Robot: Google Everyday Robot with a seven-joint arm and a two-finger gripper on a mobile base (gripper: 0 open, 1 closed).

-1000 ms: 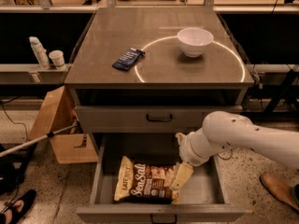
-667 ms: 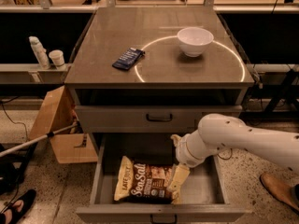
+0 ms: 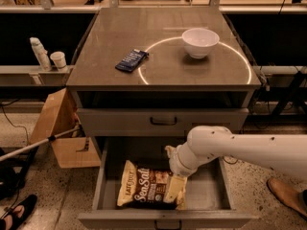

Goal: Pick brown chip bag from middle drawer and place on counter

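Note:
The brown chip bag [image 3: 144, 189] lies flat on the floor of the open middle drawer [image 3: 206, 195], left of centre, its "Sea Salt" lettering facing up. My gripper [image 3: 172, 170] hangs inside the drawer at the end of the white arm [image 3: 240, 147], at the bag's right end. Its fingers are spread apart: one cream finger [image 3: 175, 189] lies over the bag's right edge and the other points toward the back of the drawer. The gripper holds nothing. The counter [image 3: 163, 75] with its white circle is above.
A white bowl [image 3: 200, 42] and a small dark blue packet [image 3: 131, 60] sit on the counter. A closed drawer front with a black handle [image 3: 163, 121] is above the open drawer. A cardboard box [image 3: 62, 133] stands at the left. A shoe [image 3: 285, 193] is at the right.
The arm has moved left and a little lower in the drawer. The lower finger was already over the bag's right edge and has shifted slightly left. The bag has not moved.

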